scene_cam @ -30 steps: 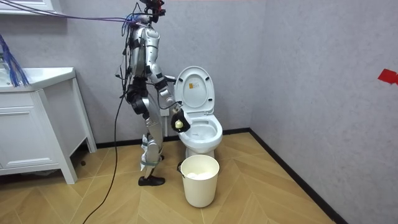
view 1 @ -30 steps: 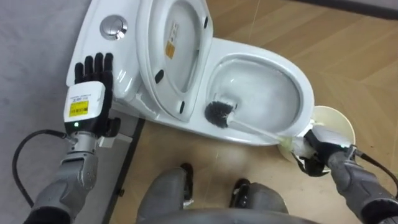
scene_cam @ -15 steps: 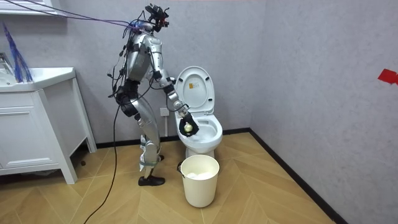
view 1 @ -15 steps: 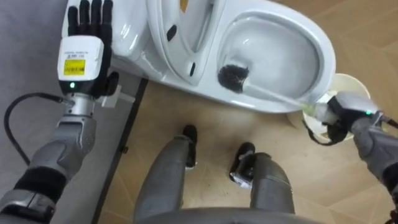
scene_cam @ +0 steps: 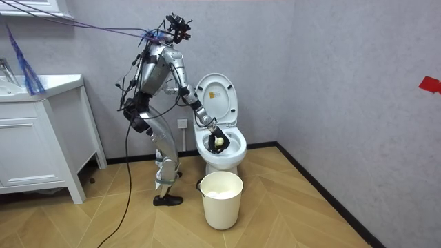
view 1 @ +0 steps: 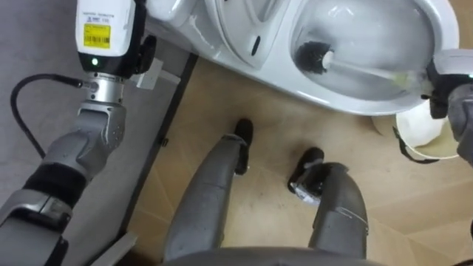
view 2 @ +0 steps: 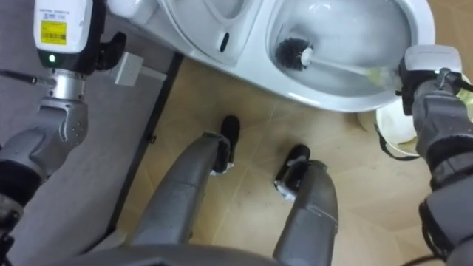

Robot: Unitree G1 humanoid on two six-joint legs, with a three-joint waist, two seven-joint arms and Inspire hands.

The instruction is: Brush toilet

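Observation:
The white toilet [view 1: 347,100] stands before me with its lid [view 1: 244,22] raised; it also shows in the room view [scene_cam: 222,148]. A toilet brush with a black head [view 1: 314,55] lies inside the bowl, its white handle [view 1: 369,72] running right to a yellow-green grip. My right hand [view 1: 452,74] is curled round that grip at the bowl's right rim, seen also in the right eye view [view 2: 429,70]. My left hand [view 1: 107,33] is raised beside the toilet's tank at the upper left, back toward me. In the room view I stand bent forward over the bowl.
A white bucket [view 1: 425,137] stands on the wood floor just right of the toilet, near my right foot [scene_cam: 220,200]. A grey wall with a white wall fitting [view 1: 151,70] runs along the left. A white vanity cabinet [scene_cam: 41,138] stands at the room view's left.
I have bent further forward over the toilet, so the bowl has slid up in the eye view. My right hand has carried the brush along inside the bowl.

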